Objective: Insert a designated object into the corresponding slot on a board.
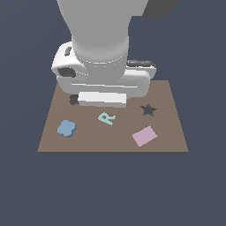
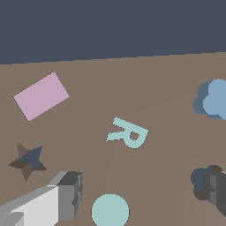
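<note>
A: What do we see on the board, going from the exterior view's left?

B: The light-blue lobed piece lies flat near the left edge; its dark slot sits beyond, half hidden by the arm. Then the teal R, pink rectangle, star cutout.

A: The gripper?

B: Spread apart, grasping nothing, above a teal disc.

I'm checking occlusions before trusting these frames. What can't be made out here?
- Slot: exterior view, mostly behind the arm; wrist view, partly behind a finger.
- Teal disc: unseen in the exterior view, hidden by the arm.
- Blue piece: cut by the wrist view's edge.
- Gripper: fingers partly out of frame in the wrist view.
</note>
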Controlling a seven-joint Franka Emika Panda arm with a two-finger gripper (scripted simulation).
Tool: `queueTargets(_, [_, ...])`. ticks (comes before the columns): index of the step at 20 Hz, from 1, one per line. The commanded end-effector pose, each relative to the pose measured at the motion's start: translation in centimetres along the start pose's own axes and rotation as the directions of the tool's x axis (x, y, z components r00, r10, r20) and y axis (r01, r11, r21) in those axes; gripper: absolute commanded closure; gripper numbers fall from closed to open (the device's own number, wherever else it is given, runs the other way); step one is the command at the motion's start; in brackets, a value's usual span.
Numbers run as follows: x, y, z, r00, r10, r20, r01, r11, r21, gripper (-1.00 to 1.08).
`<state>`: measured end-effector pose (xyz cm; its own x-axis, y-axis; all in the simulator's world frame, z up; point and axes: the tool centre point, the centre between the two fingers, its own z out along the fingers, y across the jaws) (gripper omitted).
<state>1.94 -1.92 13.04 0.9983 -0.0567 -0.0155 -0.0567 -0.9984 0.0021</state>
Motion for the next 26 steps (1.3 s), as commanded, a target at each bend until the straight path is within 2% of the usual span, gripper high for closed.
queueTargets(1, [1.1, 1.7, 1.1, 0.999, 0.044, -0.002, -0.044, 0.999, 0.0, -0.92])
queueTargets(9, [4.6, 8.2, 5.2, 0.978, 0.207, -0.01, -0.207, 0.978, 0.002, -0.92])
queueTargets(14, [5.8, 11.2, 6.8, 0.961, 0.276, -0.012, -0.276, 0.961, 0.005, -0.92])
queueTargets(20, [6.5, 13.2, 7.9, 0.947, 0.322, -0.014, -0.322, 0.947, 0.007, -0.92])
queueTargets(26, [6.6, 13.5, 8.1, 0.944, 0.329, -0.014, -0.329, 0.944, 0.007, -0.92])
